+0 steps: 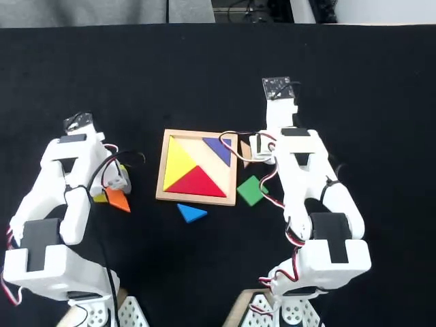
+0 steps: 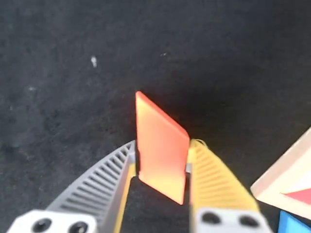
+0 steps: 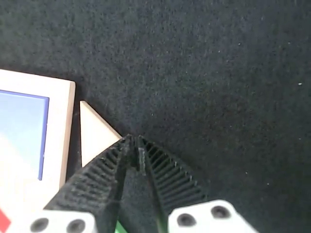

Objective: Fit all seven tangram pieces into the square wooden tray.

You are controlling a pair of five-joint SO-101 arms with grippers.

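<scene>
Two arms sit side by side at the black table, one on each side of the tray. On the left, the left gripper (image 2: 163,145) is clamped on the orange piece (image 2: 160,126), its grey finger on one side and its yellow finger on the other. The piece lies flat between them. Seen from above, it (image 1: 118,199) is well left of the tray's lower left corner. I can't tell whether it is clear of the table.

Next comes the tray (image 1: 163,163), about mid-table. It holds a yellow triangle (image 1: 179,160) on its left side, a red triangle (image 1: 199,182) along its near edge and a blue piece (image 1: 219,150) in its far right corner. The wood is bare in between.

A blue triangle (image 1: 191,212) lies on the table just beside the tray's near edge. A green square (image 1: 251,190) sits just beside its near right corner.

A tan triangle (image 3: 95,131) lies flat just outside the tray's right edge. The right gripper (image 3: 136,148) is beside it, its black fingers pressed together with nothing between them.
</scene>
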